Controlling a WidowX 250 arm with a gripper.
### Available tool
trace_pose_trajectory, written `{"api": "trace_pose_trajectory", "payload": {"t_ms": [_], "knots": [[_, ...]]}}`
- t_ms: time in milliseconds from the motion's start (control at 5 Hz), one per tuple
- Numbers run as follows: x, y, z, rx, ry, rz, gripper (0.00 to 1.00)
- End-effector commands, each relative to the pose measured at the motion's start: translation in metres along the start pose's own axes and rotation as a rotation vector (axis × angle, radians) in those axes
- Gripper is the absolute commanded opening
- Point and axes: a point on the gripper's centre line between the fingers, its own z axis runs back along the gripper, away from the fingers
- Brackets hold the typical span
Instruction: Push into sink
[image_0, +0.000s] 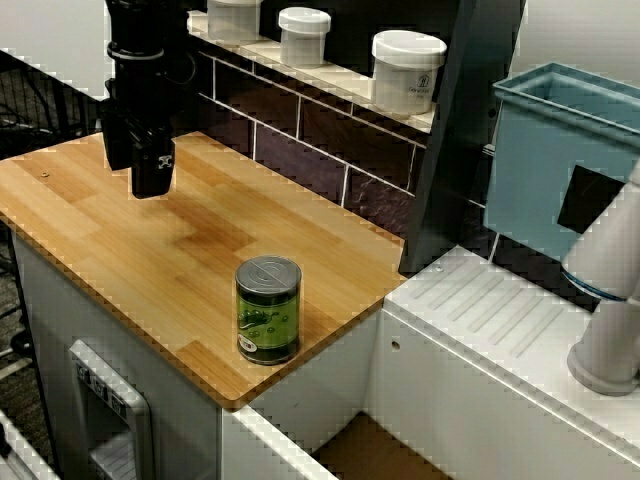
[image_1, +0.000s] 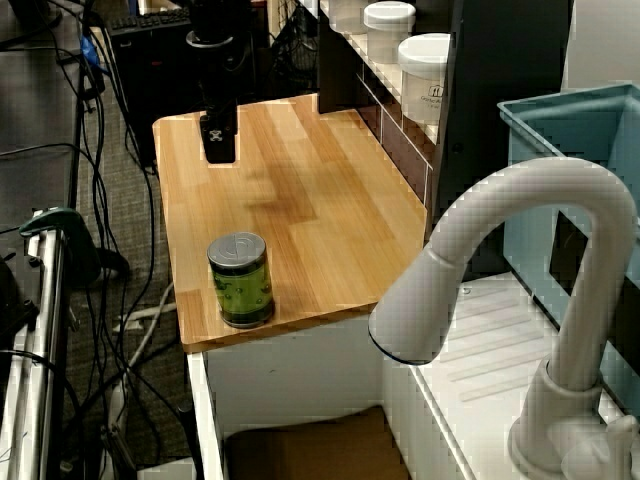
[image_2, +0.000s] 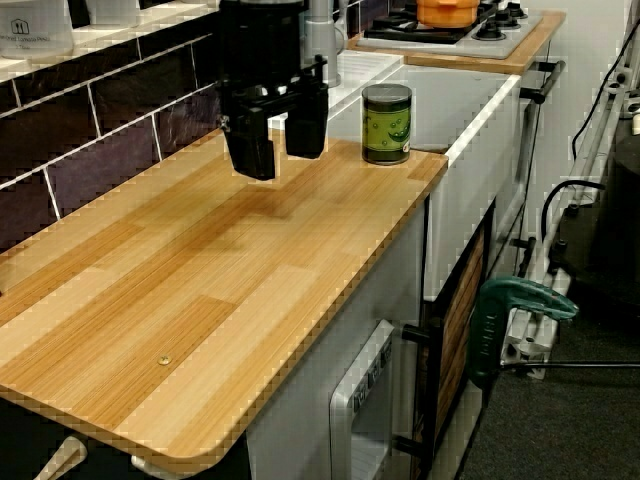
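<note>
Wooden countertop (image_0: 150, 230) runs beside the recessed sink (image_1: 300, 445), whose brown floor shows just past the counter's end. Your green can (image_0: 268, 309) stands upright near the counter corner closest to that basin. Your gripper (image_2: 278, 148) hangs above the board, well apart from the can; in the view along the counter its two fingers (image_2: 251, 150) stand parted with nothing between them. White jars (image_0: 407, 70) line the tiled ledge.

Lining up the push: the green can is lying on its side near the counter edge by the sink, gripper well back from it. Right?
Not quite: the green can stands upright, lid up, as the view from the side shows. It is near the counter edge by the sink, and the gripper hangs well back.
</note>
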Motion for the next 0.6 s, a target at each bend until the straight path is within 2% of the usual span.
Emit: {"api": "trace_pose_trajectory", "payload": {"t_ms": [0, 200, 400], "knots": [[-0.012, -0.026, 0.012, 0.034, -0.071, -0.102, 1.00], [-0.013, -0.037, 0.004, 0.044, -0.078, -0.088, 1.00], [-0.013, -0.051, -0.003, 0.093, -0.043, -0.063, 1.00]]}}
